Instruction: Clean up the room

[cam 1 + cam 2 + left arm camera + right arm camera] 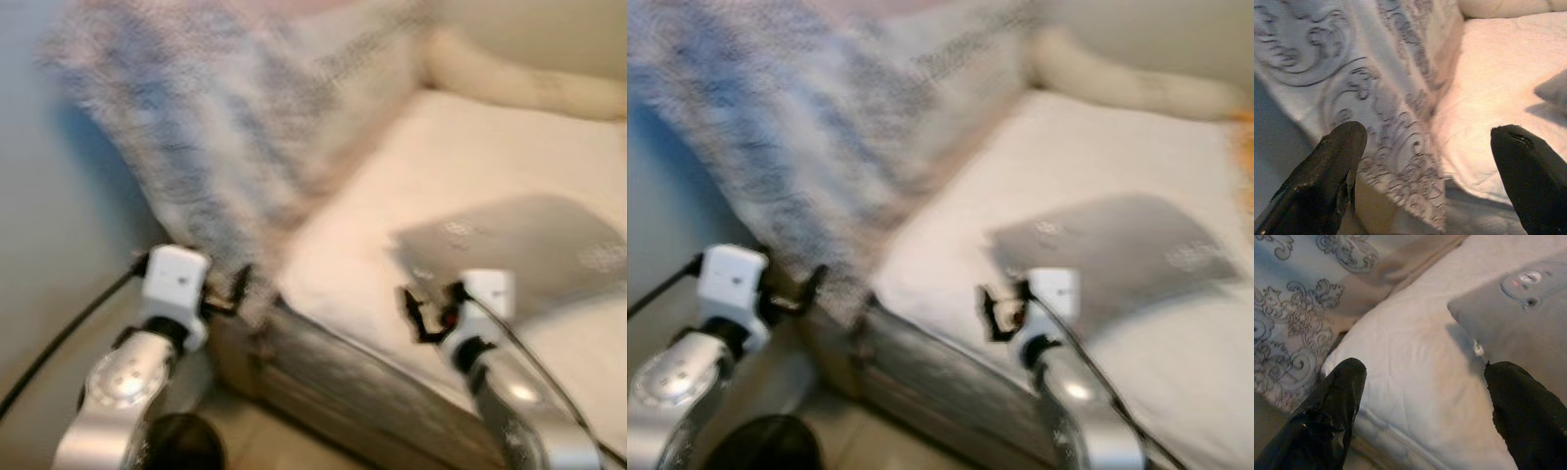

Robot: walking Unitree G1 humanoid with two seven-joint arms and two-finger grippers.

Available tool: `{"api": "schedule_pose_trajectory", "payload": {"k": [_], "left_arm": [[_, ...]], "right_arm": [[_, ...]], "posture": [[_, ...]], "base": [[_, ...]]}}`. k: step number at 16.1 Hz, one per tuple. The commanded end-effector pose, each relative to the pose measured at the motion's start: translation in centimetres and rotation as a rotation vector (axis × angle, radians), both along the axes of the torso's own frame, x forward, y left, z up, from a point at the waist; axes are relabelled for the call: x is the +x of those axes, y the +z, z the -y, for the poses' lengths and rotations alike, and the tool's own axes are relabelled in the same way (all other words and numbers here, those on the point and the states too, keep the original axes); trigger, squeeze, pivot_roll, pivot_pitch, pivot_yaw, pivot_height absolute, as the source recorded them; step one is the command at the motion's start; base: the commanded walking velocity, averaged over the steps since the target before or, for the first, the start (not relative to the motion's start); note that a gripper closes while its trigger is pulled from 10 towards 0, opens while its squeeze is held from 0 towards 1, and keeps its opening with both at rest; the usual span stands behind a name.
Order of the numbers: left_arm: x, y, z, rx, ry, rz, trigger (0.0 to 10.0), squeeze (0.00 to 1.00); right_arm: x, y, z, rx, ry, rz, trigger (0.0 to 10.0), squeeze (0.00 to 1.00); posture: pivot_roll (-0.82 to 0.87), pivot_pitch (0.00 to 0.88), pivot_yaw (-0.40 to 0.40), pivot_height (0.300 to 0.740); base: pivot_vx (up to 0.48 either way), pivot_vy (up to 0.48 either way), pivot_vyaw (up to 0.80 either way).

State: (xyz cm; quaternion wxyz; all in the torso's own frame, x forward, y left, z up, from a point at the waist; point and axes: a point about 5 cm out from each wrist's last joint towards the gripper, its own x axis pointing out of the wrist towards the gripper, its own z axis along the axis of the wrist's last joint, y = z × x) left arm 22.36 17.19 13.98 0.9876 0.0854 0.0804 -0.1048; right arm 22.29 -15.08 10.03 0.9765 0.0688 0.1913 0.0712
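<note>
Both jaws are wide open and hold nothing: left gripper [1425, 161] by the patterned blanket [1376, 98], right gripper [1420, 396] over the white bed [1415, 382] near a gray cushion [1518, 313]. The head views are blurry.

Blurry picture here. A big patterned blanket [823, 127] hangs down over the near corner of a white mattress [1087, 176]. On the mattress lies a grey cushion [1127, 250], with a long cream pillow [1127, 83] along the far edge. The left gripper [803, 289] sits just beside the blanket's lower edge, on a white wrist block. The right gripper [997, 315] hangs over the mattress edge, close to the near corner of the grey cushion. Below, the bed frame [931, 377] shows, and a dark round thing [759, 446] by the floor.
</note>
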Motion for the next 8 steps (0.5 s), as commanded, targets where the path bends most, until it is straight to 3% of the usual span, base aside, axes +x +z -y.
{"api": "schedule_pose_trajectory", "payload": {"k": [1,7,8], "left_arm": [[0.0,0.2,0.4,-0.013,-0.024,0.007,10.0,0.00],[1.0,0.5,0.1,-0.004,-0.029,0.012,10.0,0.00],[1.2,0.5,0.0,0.002,-0.031,0.012,10.0,0.00]], "right_arm": [[0.1,0.2,0.6,-0.017,-0.020,0.006,10.0,0.00],[1.1,0.5,0.6,-0.015,-0.049,0.037,10.0,0.00],[1.5,0.7,0.7,-0.018,-0.048,0.051,10.0,0.00]], "posture": [[0.08,0.000,-0.001,0.740],[0.07,0.000,0.015,0.740],[0.07,0.000,0.018,0.740]], "base": [[0.262,0.000,-0.78],[0.347,0.000,-0.78],[0.368,0.000,0.00]]}}
